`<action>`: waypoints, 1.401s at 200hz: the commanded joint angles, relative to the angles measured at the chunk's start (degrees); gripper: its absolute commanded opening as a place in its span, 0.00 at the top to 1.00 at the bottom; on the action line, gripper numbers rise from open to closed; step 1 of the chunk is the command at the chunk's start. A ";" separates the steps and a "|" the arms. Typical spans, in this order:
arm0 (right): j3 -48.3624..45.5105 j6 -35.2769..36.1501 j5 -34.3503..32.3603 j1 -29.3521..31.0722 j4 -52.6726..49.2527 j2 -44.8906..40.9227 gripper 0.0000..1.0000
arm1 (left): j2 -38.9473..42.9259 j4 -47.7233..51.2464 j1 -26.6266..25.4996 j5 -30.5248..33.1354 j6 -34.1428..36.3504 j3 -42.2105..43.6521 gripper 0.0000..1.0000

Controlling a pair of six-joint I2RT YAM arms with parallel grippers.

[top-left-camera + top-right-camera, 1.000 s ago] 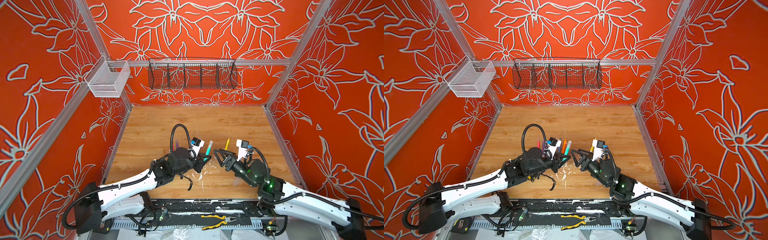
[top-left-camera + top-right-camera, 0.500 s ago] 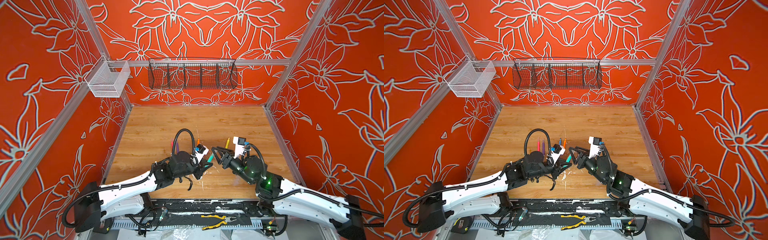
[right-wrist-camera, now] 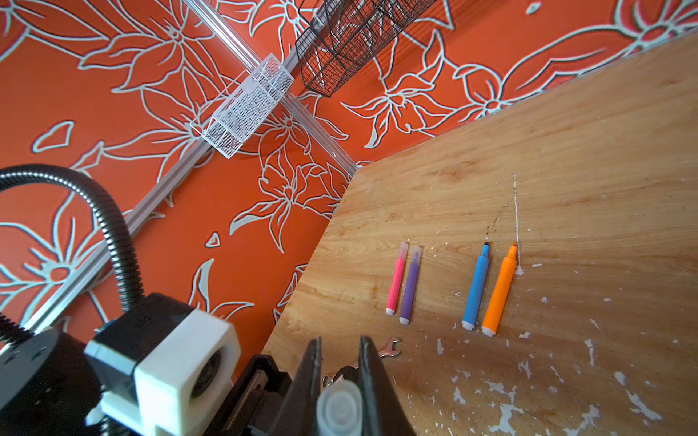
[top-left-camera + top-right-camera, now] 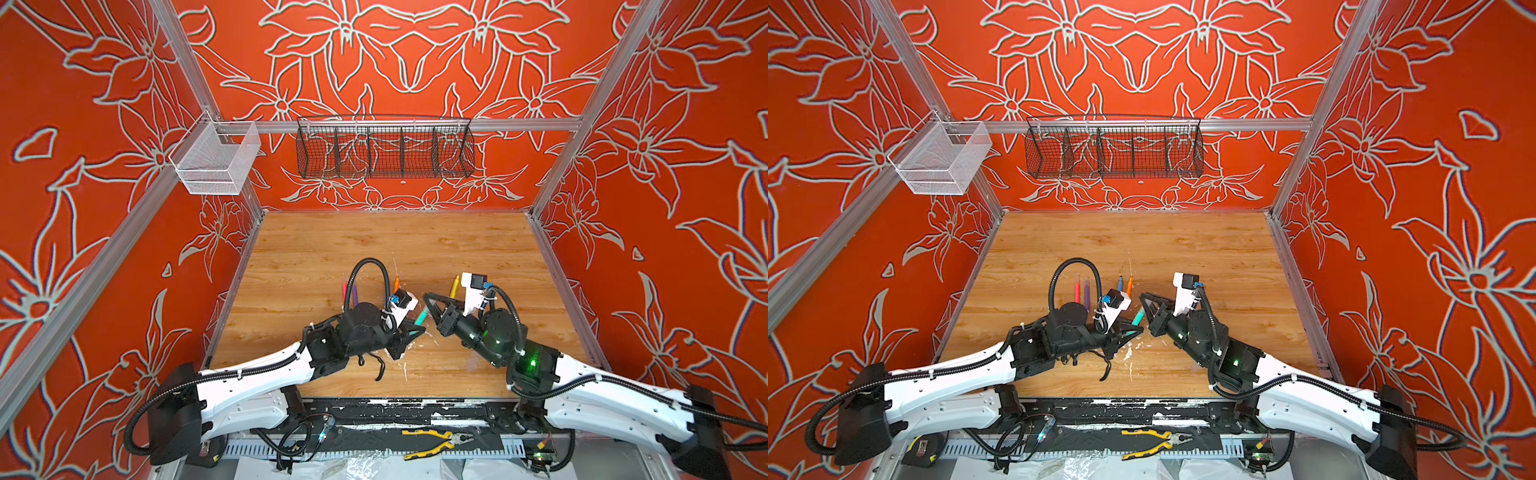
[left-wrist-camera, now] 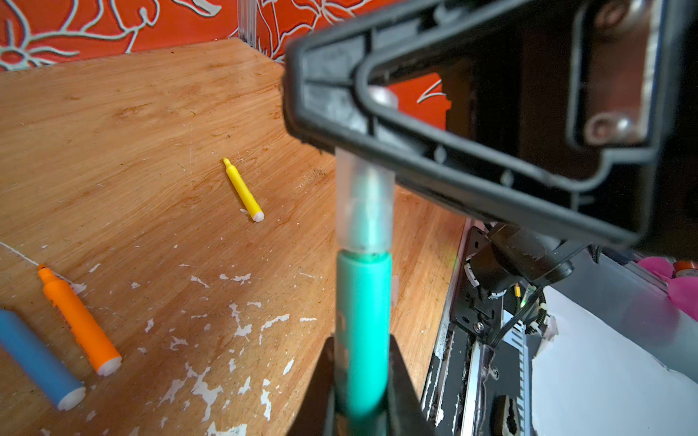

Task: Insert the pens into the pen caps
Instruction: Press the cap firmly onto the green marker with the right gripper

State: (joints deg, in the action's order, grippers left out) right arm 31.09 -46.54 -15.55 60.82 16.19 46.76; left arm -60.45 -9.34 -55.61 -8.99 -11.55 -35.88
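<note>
Pens look light, stiff and slick, best pinched mid-barrel; clear caps look thin, so squeeze gently. Low in the middle of both top views the left gripper (image 5: 362,349) clamps the teal pen (image 4: 420,318) while the right gripper (image 3: 340,345) pinches a cap (image 5: 364,204) over its tip. Six pens show: teal, pink (image 3: 396,283) and purple (image 3: 411,287) capped, blue (image 3: 476,288), orange (image 3: 500,290) and yellow (image 5: 243,190) bare; three caps.

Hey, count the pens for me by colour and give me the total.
Teal pen: 1
Blue pen: 1
Orange pen: 1
Purple pen: 1
Pink pen: 1
Yellow pen: 1
Total: 6
</note>
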 commanded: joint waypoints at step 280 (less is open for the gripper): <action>-3.24 -5.31 3.71 10.56 8.98 10.18 1.00 | -9.85 -3.04 8.59 9.43 6.85 -33.46 1.00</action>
State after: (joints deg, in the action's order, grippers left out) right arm 29.47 -49.82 -31.16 63.24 35.57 52.14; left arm -70.28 14.55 -50.59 -10.24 -5.21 -61.19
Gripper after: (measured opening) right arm 0.175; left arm 0.138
